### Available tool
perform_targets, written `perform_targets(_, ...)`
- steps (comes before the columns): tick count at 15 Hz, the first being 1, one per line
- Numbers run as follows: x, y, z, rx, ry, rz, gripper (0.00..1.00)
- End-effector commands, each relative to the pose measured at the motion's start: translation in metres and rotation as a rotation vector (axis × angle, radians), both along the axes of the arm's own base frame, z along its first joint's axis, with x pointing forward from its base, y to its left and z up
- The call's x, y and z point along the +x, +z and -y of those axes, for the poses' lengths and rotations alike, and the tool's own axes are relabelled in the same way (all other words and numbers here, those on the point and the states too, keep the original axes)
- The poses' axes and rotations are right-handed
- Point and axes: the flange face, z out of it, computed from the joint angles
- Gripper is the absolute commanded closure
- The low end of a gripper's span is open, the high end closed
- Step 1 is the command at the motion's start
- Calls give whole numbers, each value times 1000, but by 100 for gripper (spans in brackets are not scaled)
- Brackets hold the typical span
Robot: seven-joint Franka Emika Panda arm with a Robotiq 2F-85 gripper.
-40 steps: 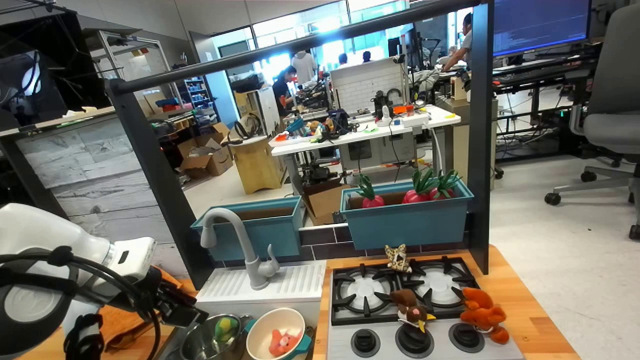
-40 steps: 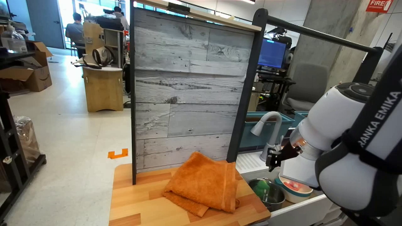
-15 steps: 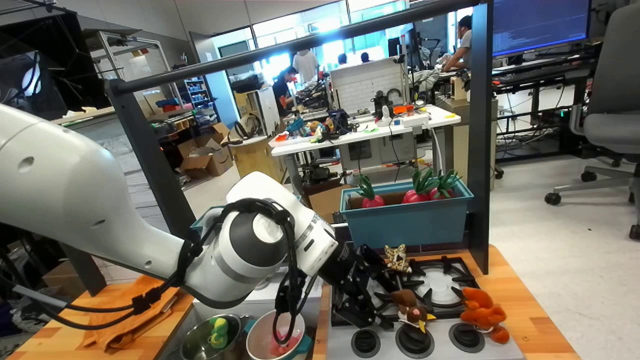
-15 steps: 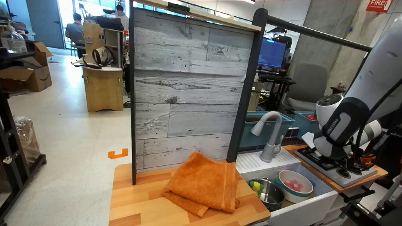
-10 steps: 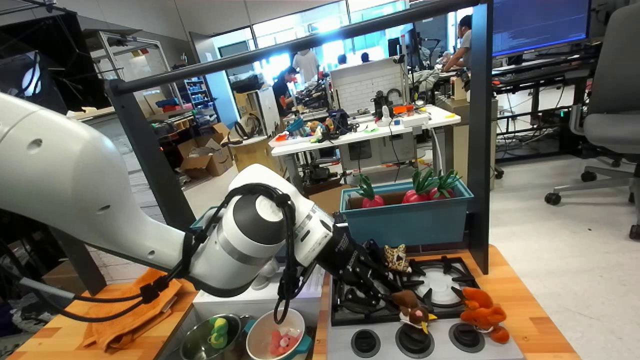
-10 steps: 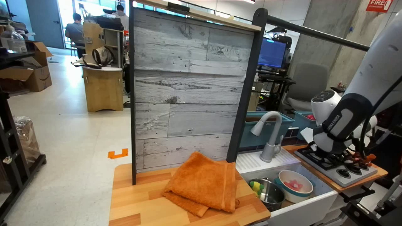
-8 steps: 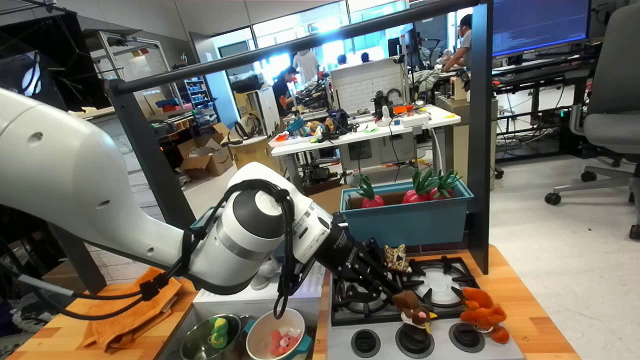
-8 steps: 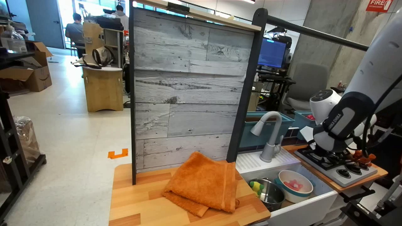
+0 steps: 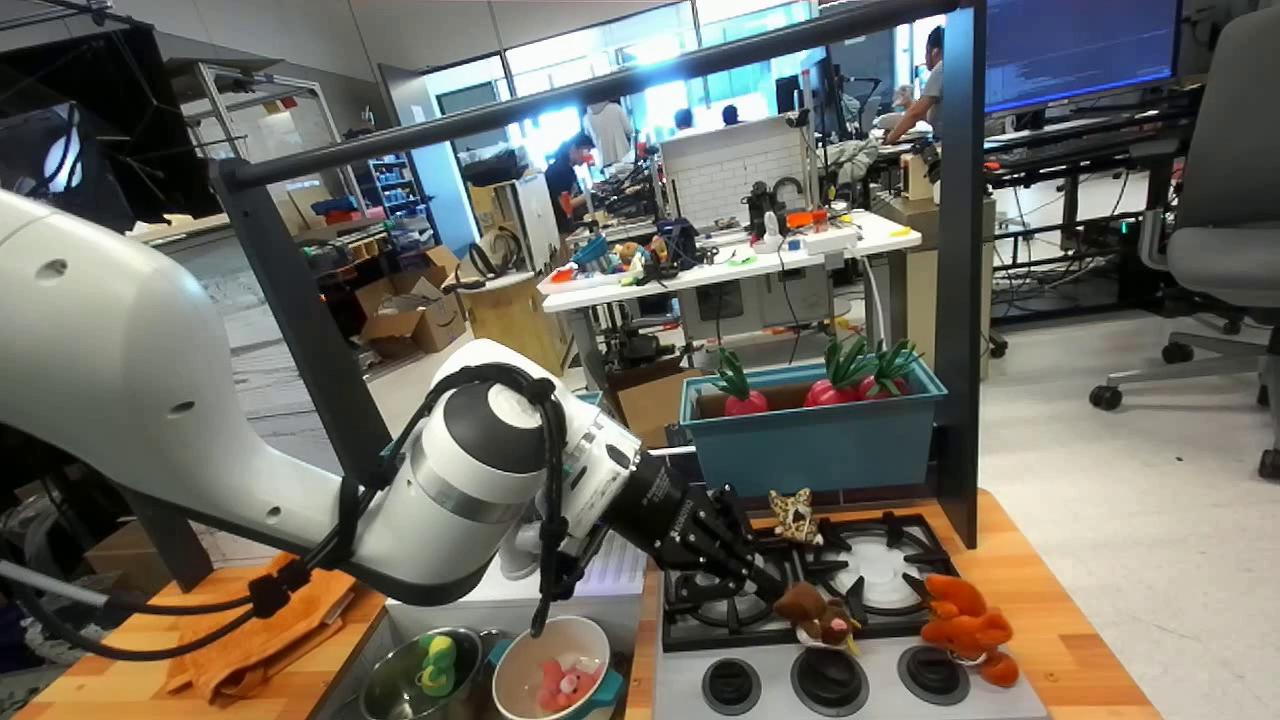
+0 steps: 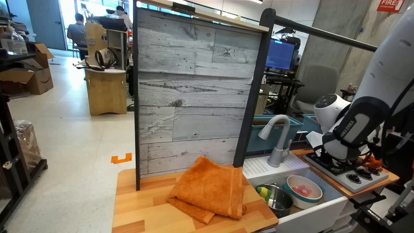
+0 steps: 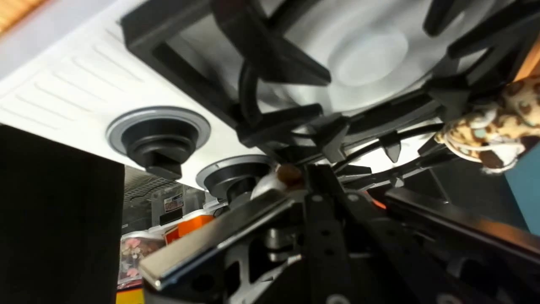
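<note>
Apparently the pincer (image 9: 776, 588) is clamped on the brown plush toy (image 9: 815, 614), so the grasp looks done, while lifting it clear of the stove (image 9: 775, 672) is left.

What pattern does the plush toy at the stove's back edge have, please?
The plush toy has brown spots on tan, clearest in the wrist view.

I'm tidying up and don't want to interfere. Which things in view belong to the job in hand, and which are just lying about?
In the job, as it looks:
brown plush toy, over the stove
gripper, shut and seemingly pinching that toy
steel pot

Seemingly just lying about:
orange plush toy
leopard-print plush toy
teal-handled bowl
orange towel
</note>
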Motion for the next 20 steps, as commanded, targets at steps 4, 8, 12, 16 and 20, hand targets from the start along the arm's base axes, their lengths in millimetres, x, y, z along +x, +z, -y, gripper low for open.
perform_targets(4, -30, 10, -96, 58, 104, -59, 100)
perform_targets(8, -51, 39, -179, 124, 273, -22, 100)
perform_targets(12, -76, 74, -253, 141, 386, 5, 100)
perform_targets(16, -83, 85, -281, 172, 395, -34, 100)
perform_targets(20, -81, 82, -273, 161, 357, -42, 100)
